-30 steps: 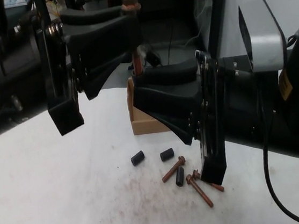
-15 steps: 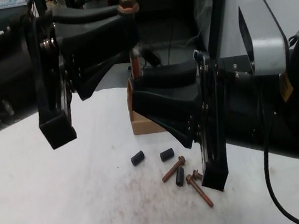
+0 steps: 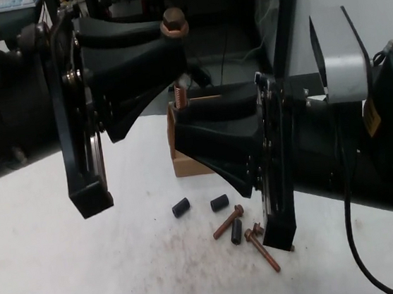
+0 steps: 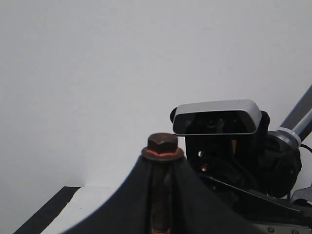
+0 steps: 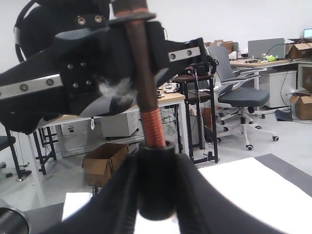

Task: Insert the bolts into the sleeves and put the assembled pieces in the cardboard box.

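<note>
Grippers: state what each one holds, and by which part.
Left gripper: copper-coloured hex-head metal bolt, by the shank just under its head. Right gripper: black cylindrical sleeve, by its sides.

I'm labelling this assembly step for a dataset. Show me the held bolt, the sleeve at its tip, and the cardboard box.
held bolt (image 4: 162, 145), left wrist view, on its hex head.
sleeve (image 5: 157, 185), right wrist view, on its dark side wall.
cardboard box (image 3: 190, 166), high view, on its near outer wall.
</note>
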